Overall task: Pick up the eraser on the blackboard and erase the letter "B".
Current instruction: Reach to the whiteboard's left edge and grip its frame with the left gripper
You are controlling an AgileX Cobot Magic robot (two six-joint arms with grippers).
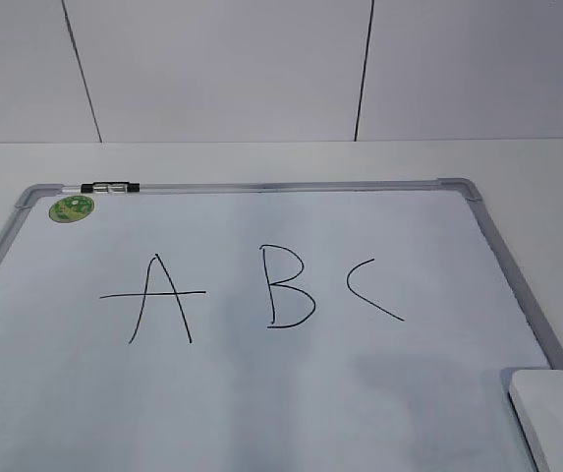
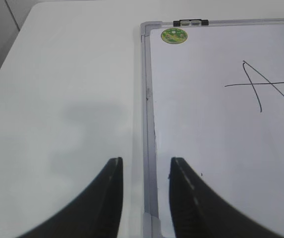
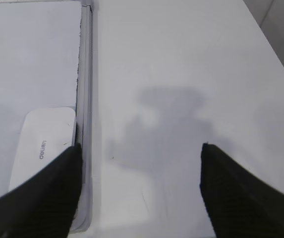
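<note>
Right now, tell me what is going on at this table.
Nothing is being handled yet. A blackboard lies flat on the table with A, B and C drawn on it; the letter "B" is whole. The eraser lies untouched at the board's near right corner. The right gripper hangs open above the table just right of the board's frame, its left finger next to the eraser. The left gripper hangs open over the board's left frame edge, holding nothing.

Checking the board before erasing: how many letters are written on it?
3, in a row across the blackboard: A on the left, the letter "B" in the middle, C on the right. None seems hidden; the eraser sits at the lower right corner.
</note>
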